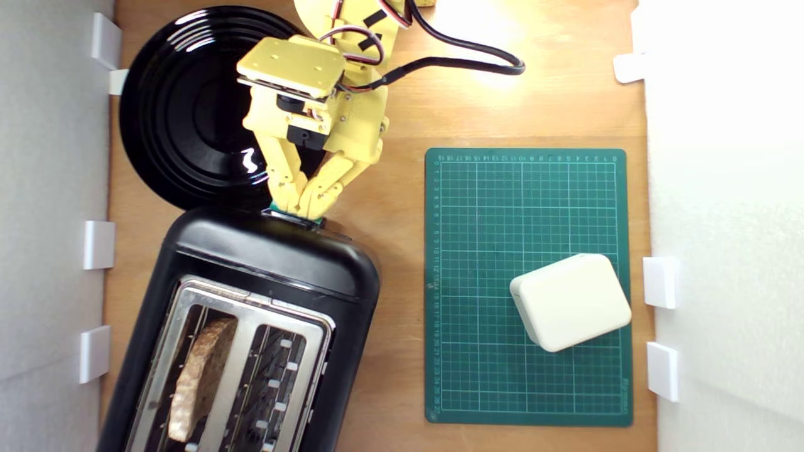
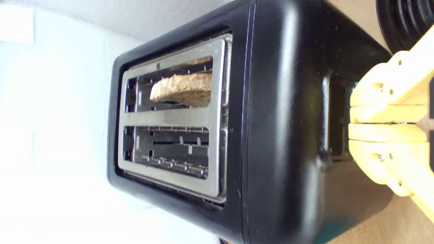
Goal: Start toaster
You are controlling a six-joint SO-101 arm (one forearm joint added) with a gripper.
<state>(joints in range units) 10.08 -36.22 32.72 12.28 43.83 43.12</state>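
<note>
Bright overhead light; white walls [image 1: 728, 188] overexposed; glare on plate [image 1: 182, 107]

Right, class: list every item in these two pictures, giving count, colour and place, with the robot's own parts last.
Toaster: one, black with silver top, exterior view's lower left.
Bread: one slice, brown, in the toaster slot nearer the exterior view's left.
Plate: one, black, exterior view's upper left.
Mat: one, green, exterior view's right.
Box: one, white, on the mat.
Table: one, wooden.
Gripper: one, yellow, shut, at the toaster's end by its teal lever.
</note>
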